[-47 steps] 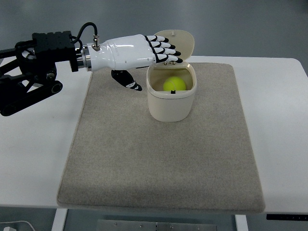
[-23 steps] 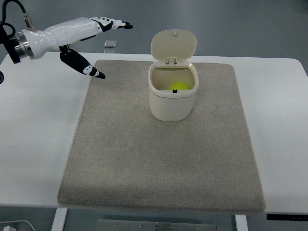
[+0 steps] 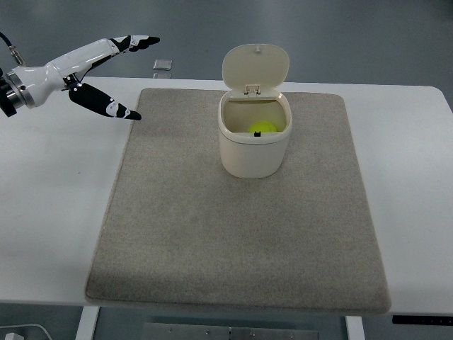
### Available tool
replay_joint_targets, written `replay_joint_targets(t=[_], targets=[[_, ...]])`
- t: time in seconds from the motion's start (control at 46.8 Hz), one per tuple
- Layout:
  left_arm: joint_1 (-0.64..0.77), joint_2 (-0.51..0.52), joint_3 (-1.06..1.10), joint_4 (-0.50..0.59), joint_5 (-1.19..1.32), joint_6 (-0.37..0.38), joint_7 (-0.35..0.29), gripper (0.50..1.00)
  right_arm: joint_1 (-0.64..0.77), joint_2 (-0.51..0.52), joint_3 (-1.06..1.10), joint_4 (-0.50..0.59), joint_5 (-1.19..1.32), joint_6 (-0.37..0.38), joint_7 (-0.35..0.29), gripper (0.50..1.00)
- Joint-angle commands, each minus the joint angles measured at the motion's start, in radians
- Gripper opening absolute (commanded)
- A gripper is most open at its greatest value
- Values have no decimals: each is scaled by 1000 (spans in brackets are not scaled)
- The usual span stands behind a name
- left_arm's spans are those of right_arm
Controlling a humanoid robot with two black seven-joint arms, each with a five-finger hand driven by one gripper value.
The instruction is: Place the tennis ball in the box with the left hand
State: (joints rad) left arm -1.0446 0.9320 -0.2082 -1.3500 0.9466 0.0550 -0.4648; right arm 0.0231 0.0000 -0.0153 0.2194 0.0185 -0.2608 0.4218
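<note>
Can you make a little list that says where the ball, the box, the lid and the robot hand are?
ball: inside the box
box: upright on the mat
lid: open, tipped back
left hand: empty, fingers spread, over the table to the left of the box
right hand: not in view

A robotics lab or test room is suggested. A plain white table [image 3: 410, 177] is set on a bare grey floor [image 3: 354, 35], and a beige felt mat [image 3: 212, 234] is laid out as a work area. Metal frame parts, probably the table's stand, are glimpsed below the table edge. No household furnishings are seen.
</note>
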Motion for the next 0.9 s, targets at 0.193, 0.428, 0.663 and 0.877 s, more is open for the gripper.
replay_joint_targets(t=[0.193,0.428,0.663,0.877], targets=[[120,-81,-88,32,-253,-39,5,992,0,0,0,0,0,0,0,938],[107,-114,-94,189,-658,-271,11,992,0,0,0,0,0,0,0,938],[121,-167,-96,279,-856,-466,107,994,0,0,0,0,0,0,0,938],[124,-199,-96,357,-1164,-572,273,994,0,0,0,0,0,0,0,938]])
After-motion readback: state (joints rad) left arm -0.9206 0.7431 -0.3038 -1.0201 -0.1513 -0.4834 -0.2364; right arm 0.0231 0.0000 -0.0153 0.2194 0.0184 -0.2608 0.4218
